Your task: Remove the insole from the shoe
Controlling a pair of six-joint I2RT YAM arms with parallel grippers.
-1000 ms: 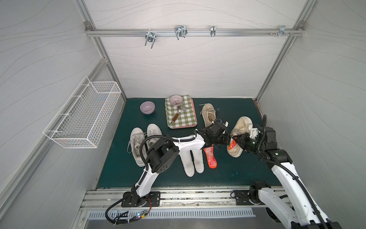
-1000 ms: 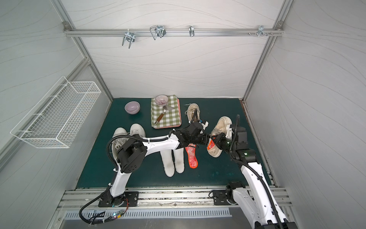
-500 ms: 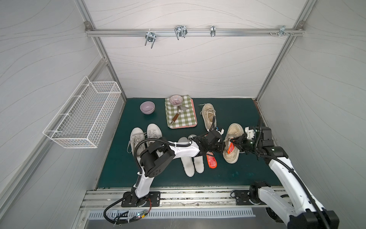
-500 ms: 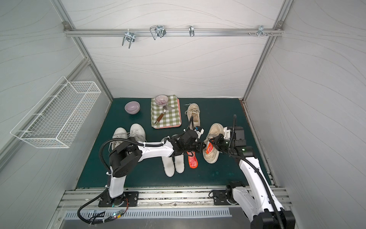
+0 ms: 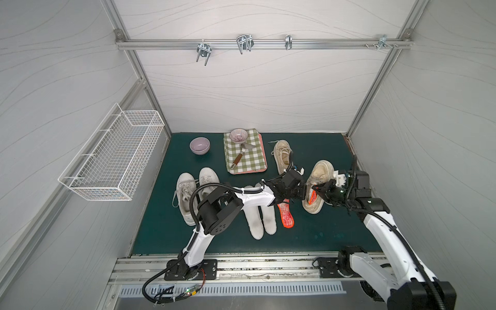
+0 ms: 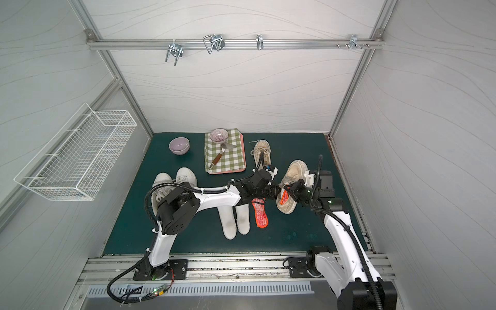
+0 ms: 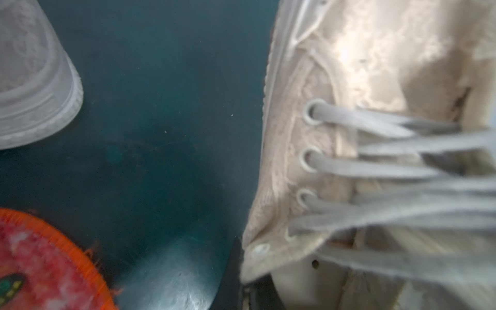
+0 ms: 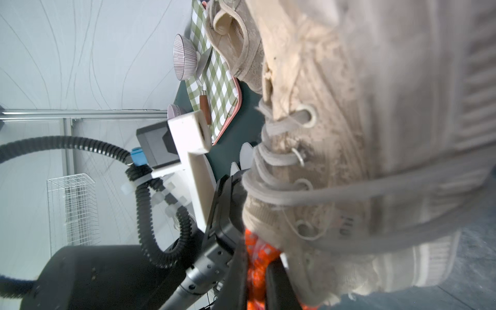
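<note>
Extracting, right of centre: right gripper [image 5: 320, 191] pinches the orange fabric insole [image 5: 312, 198] in the beige canvas shoe [image 5: 320, 173], left gripper [image 5: 302, 193] clamps its eyelet edge [image 7: 271, 243]; next move: pull apart.

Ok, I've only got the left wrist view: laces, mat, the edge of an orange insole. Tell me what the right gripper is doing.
Observer: The right gripper is at the shoe's opening, shut on a second orange insole that sits inside it.
Operator: Good. Now say what lies farther back than the shoe.
Observer: The other shoe lies on the mat there, beside a tray.
</note>
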